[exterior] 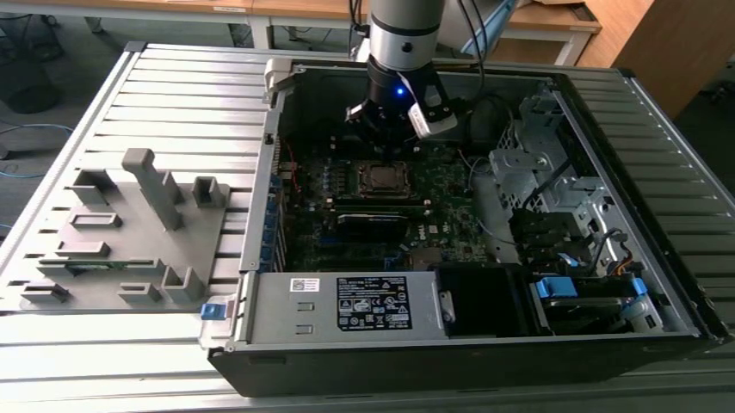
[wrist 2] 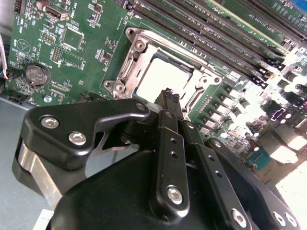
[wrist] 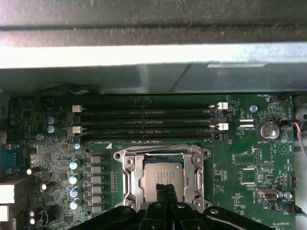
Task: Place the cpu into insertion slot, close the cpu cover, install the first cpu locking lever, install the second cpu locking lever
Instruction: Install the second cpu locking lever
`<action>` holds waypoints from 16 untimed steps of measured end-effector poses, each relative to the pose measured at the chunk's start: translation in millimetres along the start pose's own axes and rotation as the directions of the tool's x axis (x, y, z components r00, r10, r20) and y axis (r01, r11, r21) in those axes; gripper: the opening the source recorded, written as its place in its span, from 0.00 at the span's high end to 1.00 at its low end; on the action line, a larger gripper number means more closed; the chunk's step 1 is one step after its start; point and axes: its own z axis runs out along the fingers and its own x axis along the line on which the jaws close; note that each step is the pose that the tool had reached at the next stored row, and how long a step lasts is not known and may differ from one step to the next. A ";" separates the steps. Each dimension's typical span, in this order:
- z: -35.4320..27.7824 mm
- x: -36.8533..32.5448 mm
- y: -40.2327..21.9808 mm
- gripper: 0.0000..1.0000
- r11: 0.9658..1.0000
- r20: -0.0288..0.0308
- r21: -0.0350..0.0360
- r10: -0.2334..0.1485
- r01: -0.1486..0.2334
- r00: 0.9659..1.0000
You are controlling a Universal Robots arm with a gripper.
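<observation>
1. In the exterior view you see the black gripper (exterior: 385, 138) on the grey arm hanging low inside the open black computer case (exterior: 483, 361), just above the small square dark insertion slot with its silver metal rim (exterior: 383, 177) on the green-black circuit board (exterior: 448, 232). A grey moulded parts tray (exterior: 115, 232) lies on the ribbed metal table (exterior: 172, 86) toward the exterior view's left, well apart from the work.

2. In the second wrist view your gripper (wrist 2: 169, 97) has its two slim black fingers (wrist 2: 165, 143) drawn together with nothing between them, the tips poised over the near edge of the socket. The flat square cpu with a dull silver-grey top (wrist 2: 165, 76) already sits in the insertion slot (wrist 2: 136, 48), and the thin silver metal cpu cover (wrist 2: 204, 81) appears to lie down around it.

3. In the first wrist view the cpu (wrist: 160, 177) lies flat inside the cpu cover (wrist: 133, 179), below the row of long black memory slots (wrist: 144, 120). So, as I judge it, placing and covering are done; I cannot tell whether either locking lever is hooked down, so treat those two steps as open
</observation>
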 end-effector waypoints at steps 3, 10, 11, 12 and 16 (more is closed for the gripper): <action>0.0 -0.1 -2.3 0.89 1.000 0.000 0.000 0.000 0.000 1.000; -0.1 -0.4 -10.6 0.89 1.000 0.000 0.000 0.000 0.000 1.000; -0.1 -0.5 -11.8 0.89 1.000 0.000 0.000 0.000 0.000 1.000; -0.2 -0.6 -13.0 0.89 1.000 0.000 0.000 0.000 0.000 1.000; -0.2 -0.8 -17.6 0.89 1.000 0.000 0.000 0.000 0.000 1.000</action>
